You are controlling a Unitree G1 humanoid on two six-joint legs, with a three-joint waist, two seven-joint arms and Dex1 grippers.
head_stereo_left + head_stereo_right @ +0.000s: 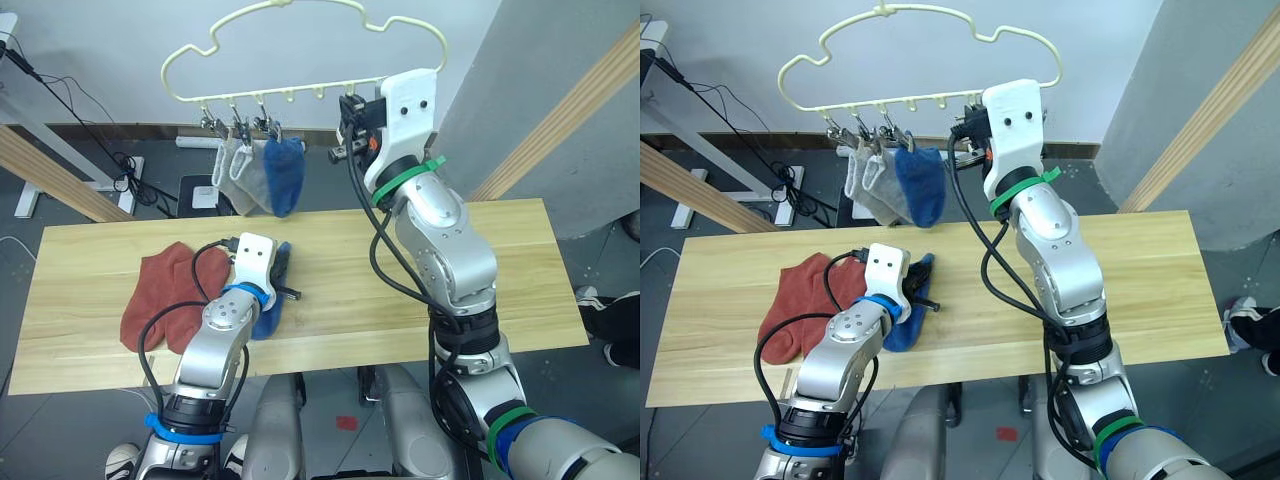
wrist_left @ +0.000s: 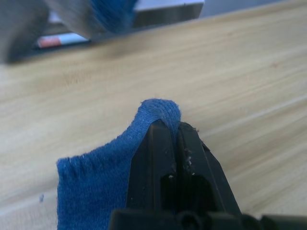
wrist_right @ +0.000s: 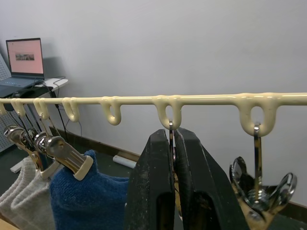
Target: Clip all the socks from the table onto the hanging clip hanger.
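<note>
Left gripper (image 2: 170, 136): fingers pinched on blue sock (image 1: 268, 318) lying on table (image 1: 480, 290).
Right gripper (image 3: 173, 143): fingers closed on clip (image 3: 171, 125) of clip hanger (image 1: 300, 88).
Relation: held clip is up and right of sock.

No words, labels, brand names or numbers can be read anywhere; the open laptop's pink screen (image 3: 24, 56) is illegible.

Even, bright indoor light is falling from overhead; soft shadows are lying beneath the long light wooden plank table (image 1: 480, 300). Left wrist view's background is blurring.
</note>
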